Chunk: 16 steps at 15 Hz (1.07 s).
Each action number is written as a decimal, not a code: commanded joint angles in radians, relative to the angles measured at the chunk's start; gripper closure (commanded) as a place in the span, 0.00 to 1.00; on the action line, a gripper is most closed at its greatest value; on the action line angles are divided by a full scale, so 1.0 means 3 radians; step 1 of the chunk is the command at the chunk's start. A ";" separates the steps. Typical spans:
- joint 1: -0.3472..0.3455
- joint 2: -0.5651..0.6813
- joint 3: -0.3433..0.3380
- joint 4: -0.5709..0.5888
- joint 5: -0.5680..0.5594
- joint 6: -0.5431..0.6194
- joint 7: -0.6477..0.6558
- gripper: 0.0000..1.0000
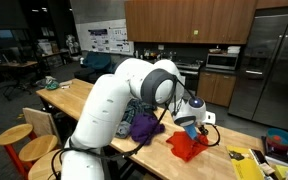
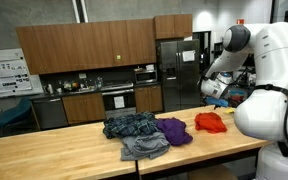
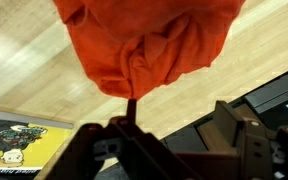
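Wrist view, foreground: the 2 dark jaws, spread apart and grasping nothing, with both fingers above the table, clear of the crumpled orange-red cloth (image 3: 149, 45). The cloth is laid on the pale wooden table (image 3: 44, 70). In an exterior view it is shown beside a crumpled purple cloth (image 2: 174, 130) and near a heap of blue-grey garments (image 2: 134, 128). A yellow printed sheet (image 3: 14, 148) is seen nearby. Probable fault: a fold could be snagged by a finger, and the cloth dragged out of place, if the arm were lowered askew.
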 commanded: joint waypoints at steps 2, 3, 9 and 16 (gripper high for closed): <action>-0.0219 -0.0217 0.0248 -0.0503 -0.0007 0.0307 -0.0248 0.00; -0.0263 -0.0265 0.0278 -0.0613 -0.0040 0.0269 -0.0308 0.00; -0.0637 -0.0708 0.0485 -0.1158 -0.0149 -0.0107 -0.0819 0.00; -0.1647 -0.1017 0.0447 -0.0965 -0.0064 -0.1023 -0.1882 0.00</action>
